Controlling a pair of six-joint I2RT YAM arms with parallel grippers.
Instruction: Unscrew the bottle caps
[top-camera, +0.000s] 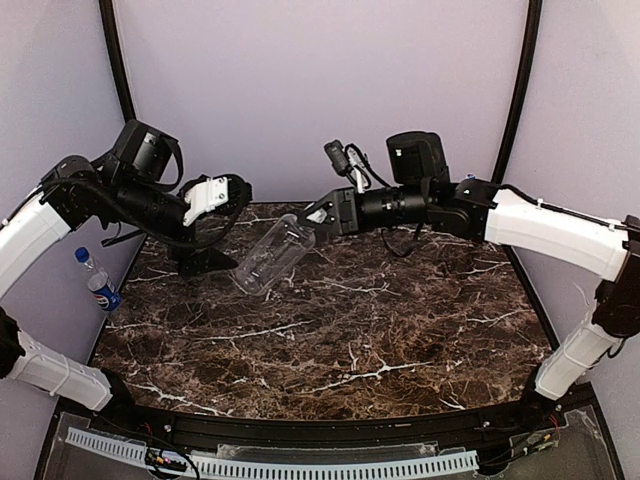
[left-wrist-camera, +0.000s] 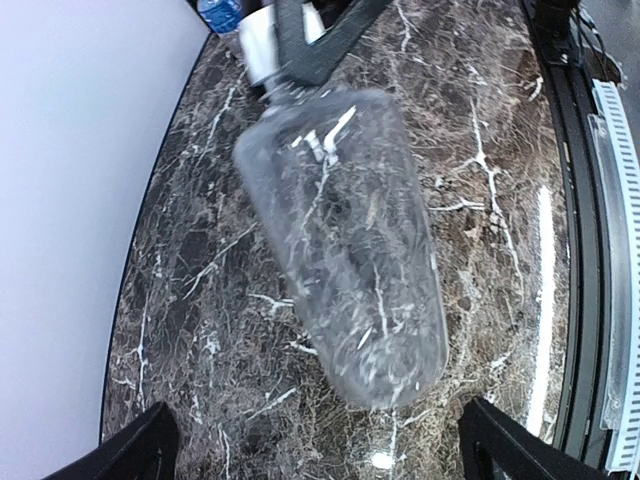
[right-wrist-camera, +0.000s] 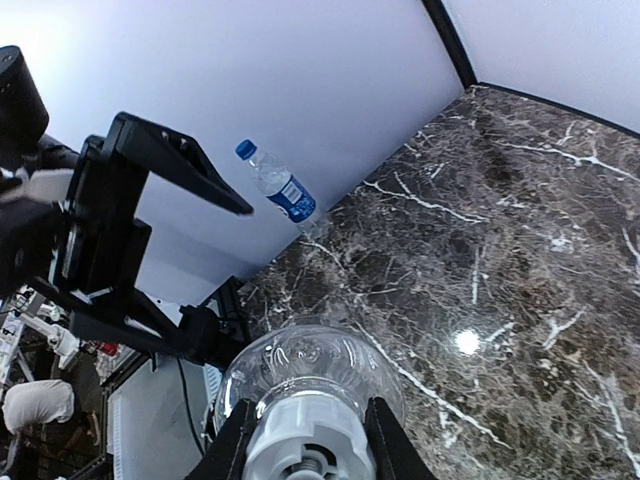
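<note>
A plain clear bottle (top-camera: 272, 255) hangs tilted above the marble table, held only by its white cap (right-wrist-camera: 300, 425). My right gripper (top-camera: 316, 214) is shut on that cap, one finger on each side, as the right wrist view (right-wrist-camera: 308, 450) shows. My left gripper (top-camera: 228, 228) is wide open and empty to the left of the bottle. In the left wrist view (left-wrist-camera: 320, 425) the bottle (left-wrist-camera: 345, 240) lies just ahead of the fingertips and touches neither. A labelled bottle with a dark blue cap (top-camera: 97, 280) leans at the left wall and also shows in the right wrist view (right-wrist-camera: 280, 185). The third bottle is only partly in view.
The dark marble table (top-camera: 380, 330) is bounded by lilac walls at the back and sides. A black rail with a white slotted strip (top-camera: 300, 465) runs along the near edge.
</note>
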